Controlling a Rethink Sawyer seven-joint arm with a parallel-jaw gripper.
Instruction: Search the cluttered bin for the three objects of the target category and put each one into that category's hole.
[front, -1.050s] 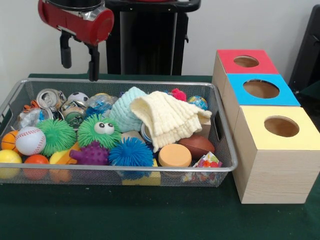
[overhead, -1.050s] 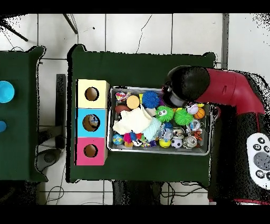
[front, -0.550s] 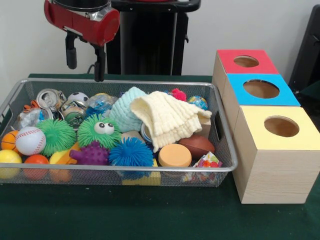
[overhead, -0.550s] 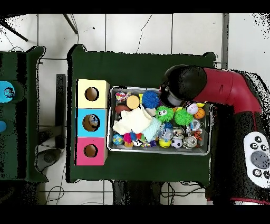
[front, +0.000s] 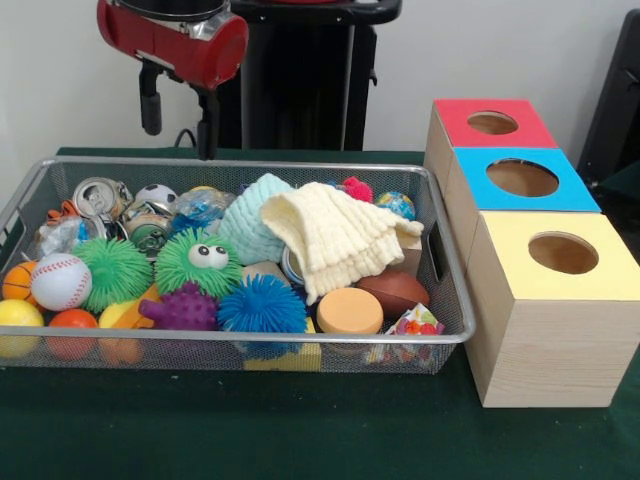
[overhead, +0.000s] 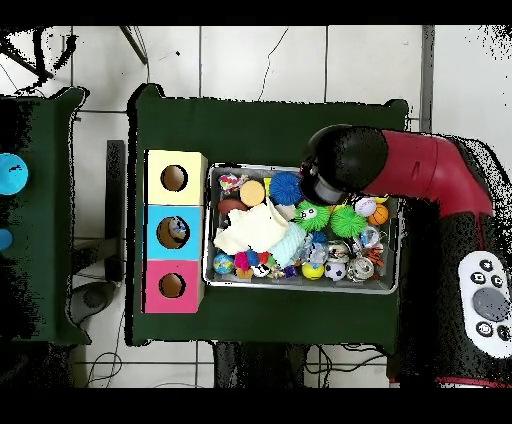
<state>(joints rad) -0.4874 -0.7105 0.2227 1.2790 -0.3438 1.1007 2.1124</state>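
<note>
My gripper (front: 180, 128) hangs open and empty above the front middle part of the wire mesh bin (front: 240, 340), over the spiky balls. The bin holds spiky balls: a green one with eyes (front: 198, 260), a plain green one (front: 117, 270), a blue one (front: 262, 305) and a purple one (front: 185, 308). A baseball (front: 60, 280), a small football (front: 395, 290), a cream knitted cloth (front: 335, 235) and a teal knitted hat (front: 250, 215) lie there too. In the overhead view the arm's head (overhead: 345, 160) hides the gripper.
Three wooden boxes stand to the right of the bin, each with a round hole: red top (front: 492, 122), blue top (front: 522, 178), yellow top (front: 562, 253). In the overhead view they line the bin's left side, the yellow box (overhead: 174, 178) uppermost. Green cloth (front: 300, 430) covers the table.
My gripper has drifted right above the bin's front middle part. It stays open and empty. Nothing in the bin has moved.
</note>
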